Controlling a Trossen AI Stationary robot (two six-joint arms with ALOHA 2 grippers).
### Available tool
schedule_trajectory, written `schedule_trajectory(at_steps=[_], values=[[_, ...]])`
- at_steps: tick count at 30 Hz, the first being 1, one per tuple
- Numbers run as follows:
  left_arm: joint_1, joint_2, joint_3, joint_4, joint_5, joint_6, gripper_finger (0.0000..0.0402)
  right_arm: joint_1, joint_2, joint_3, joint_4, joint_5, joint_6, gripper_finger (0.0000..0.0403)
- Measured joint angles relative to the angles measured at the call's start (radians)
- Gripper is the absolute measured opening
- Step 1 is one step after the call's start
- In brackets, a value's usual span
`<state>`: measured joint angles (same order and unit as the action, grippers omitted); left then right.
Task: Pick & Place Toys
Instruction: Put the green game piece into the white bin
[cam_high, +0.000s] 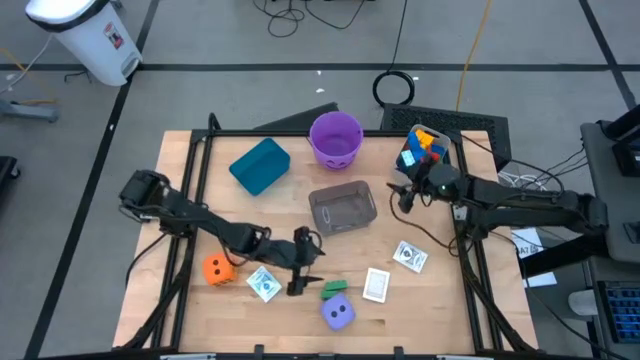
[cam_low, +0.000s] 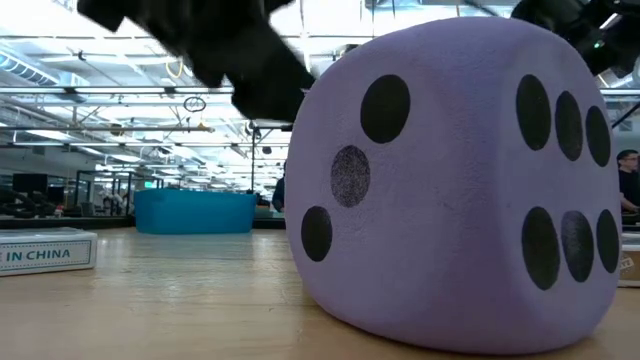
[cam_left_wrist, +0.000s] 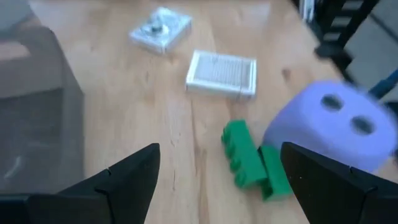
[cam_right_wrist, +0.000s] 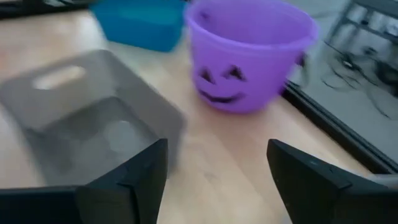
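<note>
My left gripper (cam_high: 303, 262) (cam_left_wrist: 219, 152) is open and empty above the table's near middle. A green block (cam_high: 333, 289) (cam_left_wrist: 249, 162) lies flat just ahead of it, beside the purple die (cam_high: 338, 314) (cam_left_wrist: 333, 124) (cam_low: 460, 190). The orange die (cam_high: 218, 269) sits near my left arm. Three white cards (cam_high: 264, 284) (cam_high: 376, 284) (cam_high: 410, 257) lie flat on the table. My right gripper (cam_high: 400, 190) (cam_right_wrist: 217, 146) is open and empty at the far right, next to the clear tub (cam_high: 342, 207) (cam_right_wrist: 81, 118). Several coloured blocks (cam_high: 420, 148) are piled at the far right corner.
A purple bucket (cam_high: 335, 137) (cam_right_wrist: 249, 53) stands at the far middle and a teal bin (cam_high: 260, 165) (cam_low: 195, 212) to its left. Bare wood lies between the tub and the near cards. A black frame (cam_high: 470, 260) runs along the table's sides.
</note>
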<state>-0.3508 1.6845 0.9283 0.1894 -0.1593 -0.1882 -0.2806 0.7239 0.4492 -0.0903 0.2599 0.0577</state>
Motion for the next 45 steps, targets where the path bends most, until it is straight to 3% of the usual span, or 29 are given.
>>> schedule_trajectory(at_steps=[15, 23, 33, 37, 40, 43, 45], values=[[0.026, 0.289, 0.0, 0.227, 0.029, 0.036, 0.034, 0.324, -0.004, 0.0, 0.156, 0.134, -0.005, 0.0225], [0.047, 0.399, 0.001, 0.444, 0.07, 0.086, 0.034, 0.368, -0.004, 0.0, 0.185, 0.136, -0.025, 0.0224], [0.053, 0.438, 0.002, 0.515, 0.07, 0.111, 0.034, 0.368, -0.004, 0.0, 0.184, 0.136, -0.025, 0.0224], [0.047, 0.441, 0.001, 0.575, 0.073, 0.112, 0.034, 0.368, -0.004, 0.0, 0.184, 0.132, -0.02, 0.0224], [0.047, 0.439, 0.001, 0.583, 0.073, 0.104, 0.034, 0.38, 0.001, 0.0, 0.186, 0.06, 0.039, 0.0224], [0.048, 0.44, 0.001, 0.582, 0.073, 0.096, 0.034, 0.458, 0.047, 0.0, 0.205, -0.022, 0.171, 0.0224], [0.049, 0.439, 0.001, 0.582, 0.073, 0.096, 0.034, 0.543, 0.107, 0.0, 0.239, -0.022, 0.233, 0.0224]])
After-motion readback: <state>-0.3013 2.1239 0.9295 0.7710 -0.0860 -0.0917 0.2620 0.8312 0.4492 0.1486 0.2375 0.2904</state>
